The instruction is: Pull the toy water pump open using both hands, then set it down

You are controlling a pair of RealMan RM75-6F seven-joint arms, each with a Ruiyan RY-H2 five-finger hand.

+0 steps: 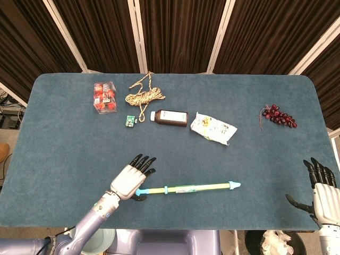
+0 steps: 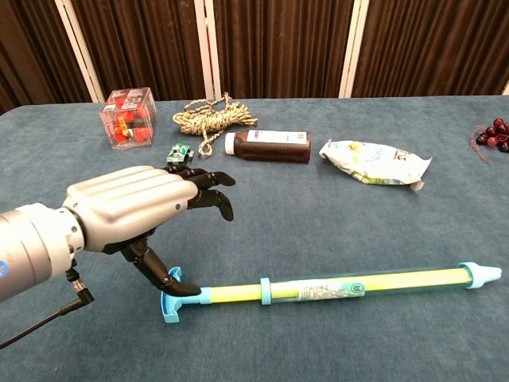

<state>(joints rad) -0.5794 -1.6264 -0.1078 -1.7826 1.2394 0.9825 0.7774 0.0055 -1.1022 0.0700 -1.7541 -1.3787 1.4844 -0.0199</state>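
The toy water pump (image 1: 188, 187) (image 2: 342, 287) lies lengthwise near the table's front edge, a yellow-green tube with a blue T-handle (image 2: 170, 305) at its left end and a blue nozzle at its right end. My left hand (image 1: 130, 179) (image 2: 135, 209) hovers over the handle end with its fingers spread and its thumb (image 2: 159, 274) reaching down beside the handle; it holds nothing. Off the table's front right corner my right hand (image 1: 321, 193) stays with fingers apart and nothing in it, seen only in the head view.
Along the back of the blue table (image 1: 69, 133) lie a clear box of red items (image 1: 104, 97), a coiled rope (image 1: 144, 96), a small green toy (image 1: 129, 121), a brown bottle (image 1: 170, 117), a snack packet (image 1: 212, 127) and red grapes (image 1: 278, 116).
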